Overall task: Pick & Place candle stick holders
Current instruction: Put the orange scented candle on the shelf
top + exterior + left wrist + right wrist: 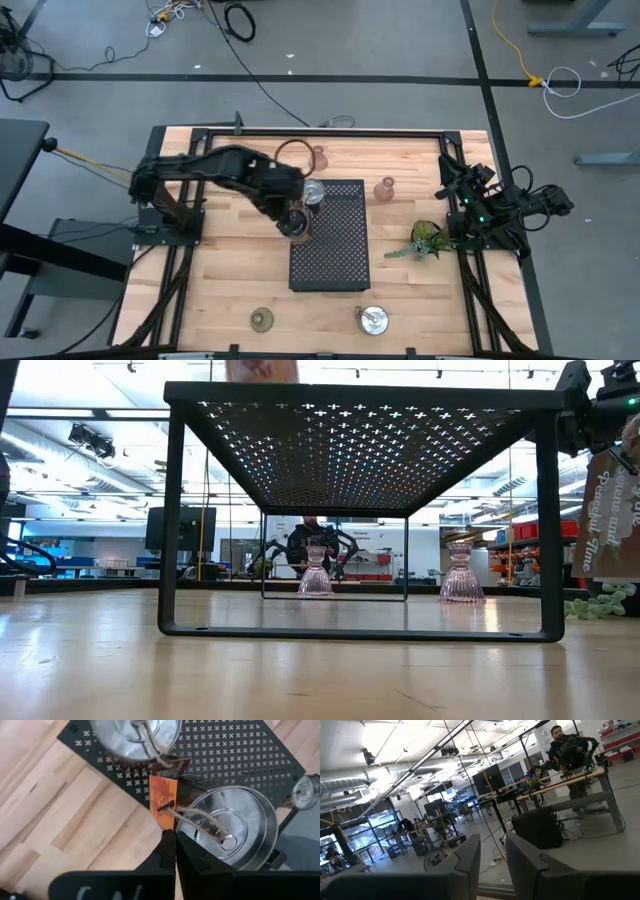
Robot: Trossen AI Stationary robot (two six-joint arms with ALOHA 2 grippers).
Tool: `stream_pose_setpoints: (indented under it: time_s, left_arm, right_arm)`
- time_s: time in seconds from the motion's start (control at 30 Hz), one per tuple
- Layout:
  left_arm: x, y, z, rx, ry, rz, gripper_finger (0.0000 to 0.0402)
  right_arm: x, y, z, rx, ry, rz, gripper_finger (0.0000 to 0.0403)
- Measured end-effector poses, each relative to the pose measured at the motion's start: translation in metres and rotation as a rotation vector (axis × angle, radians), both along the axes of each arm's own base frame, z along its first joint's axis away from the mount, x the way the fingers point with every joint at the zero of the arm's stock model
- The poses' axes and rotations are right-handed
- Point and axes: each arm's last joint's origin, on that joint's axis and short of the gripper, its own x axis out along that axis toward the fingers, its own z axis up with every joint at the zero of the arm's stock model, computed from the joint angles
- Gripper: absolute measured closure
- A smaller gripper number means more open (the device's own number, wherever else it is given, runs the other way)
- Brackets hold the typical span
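My left gripper is shut at the rim of a silvery holder with a twine tie and an orange tag, over the left edge of the black perforated tray. A second silvery holder stands on the tray's far left corner. Two pink holders stand on the table, one behind the tray and one to the right of its far right corner. An olive-green holder and a third silvery one stand near the front edge. My right gripper is open and empty at the table's right edge. My left gripper comes from above, pointing down, and its shut fingers meet the silvery holder at its rim, just below the orange tag. The fingertips hide whether they pinch the rim or the tag. The holder is upright, mouth up, over the tray's left edge; whether it rests on the tray, I cannot tell.
A green leafy sprig lies to the right of the tray, close to my right arm. The tray stands on legs, with a gap under it in the low view. A person stands in the room beyond the table.
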Motion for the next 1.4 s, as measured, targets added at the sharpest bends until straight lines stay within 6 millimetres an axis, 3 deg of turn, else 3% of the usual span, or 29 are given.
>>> stream_pose_setpoints:
  time_s: [0.2, 0.47, 0.93, 1.4]
  left_arm:
    - [0.017, 0.01, -0.014, -0.023, 0.02, -0.003, 0.0401]
    - [0.023, 0.02, -0.013, -0.032, -0.027, 0.038, 0.0401]
    - [0.042, 0.019, -0.038, -0.046, 0.06, -0.033, 0.0399]
    - [0.042, 0.019, -0.036, -0.035, 0.042, -0.074, 0.0364]
  right_arm:
    - [0.0, 0.0, 0.0, 0.0, 0.0, 0.0, 0.0309]
    - [0.0, 0.0, 0.0, 0.0, 0.0, 0.0, 0.0309]
    - [0.0, 0.0, 0.0, -0.012, 0.015, -0.004, 0.0309]
    - [0.0, 0.0, 0.0, -0.011, 0.015, -0.004, 0.0309]
